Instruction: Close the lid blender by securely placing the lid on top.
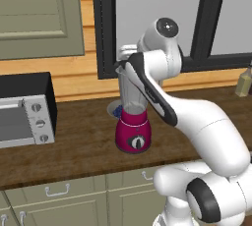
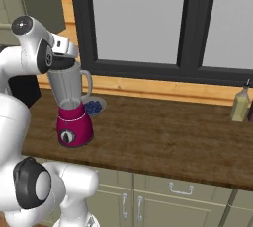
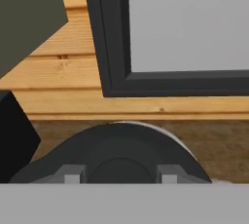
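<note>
Dark wooden counter point(image 2: 163, 137) under a black-framed window point(image 2: 188, 28) carries the magenta-based blender with clear grey tapered jar point(image 2: 72, 107). The flat round black lid point(image 3: 116, 152) is positioned at the jar's mouth, directly beneath the gripper point(image 3: 116, 175), whose fingertips point(image 3: 72, 175) flank the raised centre; actual contact cannot be determined. A pale plate of blue contents point(image 2: 95, 106) is located just behind.

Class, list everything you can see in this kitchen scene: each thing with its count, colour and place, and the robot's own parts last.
blender: one, magenta base, clear grey jar, on counter.
lid: one, black, at the gripper, above the jar.
plate: one, pale, blue contents, behind blender.
toaster oven: one, silver-black, counter's left.
bottles: two, olive and dark, counter's right.
counter: one, dark wood.
window: one, dark-framed, behind counter.
cabinet drawers: pale green, below the counter.
gripper: one, grey fingertips either side of lid's centre.
</note>
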